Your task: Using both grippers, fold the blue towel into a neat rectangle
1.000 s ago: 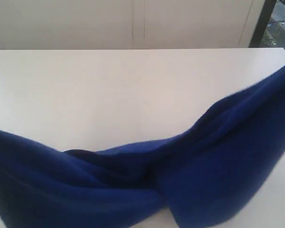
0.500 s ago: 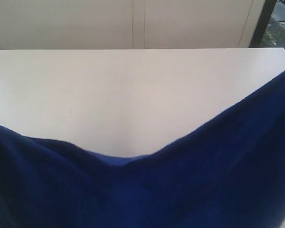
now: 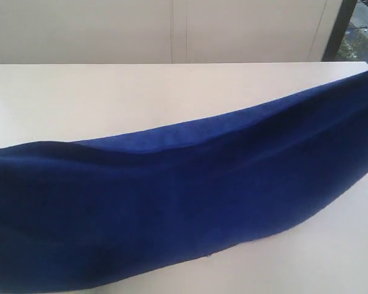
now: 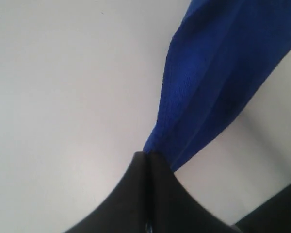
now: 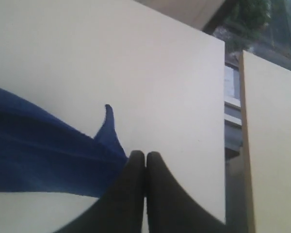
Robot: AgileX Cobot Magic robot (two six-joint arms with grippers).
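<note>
Sagging in a V half a second ago, the blue towel point(image 3: 184, 196) now stretches as a band across the frame's lower half over the surface point(image 3: 141, 98), ends pinched in the closed left hand point(image 4: 147, 158) and right hand point(image 5: 145, 156), the fold seemingly still undone.

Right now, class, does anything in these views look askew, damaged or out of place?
Nothing is damaged or spilled. The blue towel is bunched into a band rather than spread flat, held at its ends by the left gripper and right gripper, and a corner tip pokes out beside the right one.
</note>
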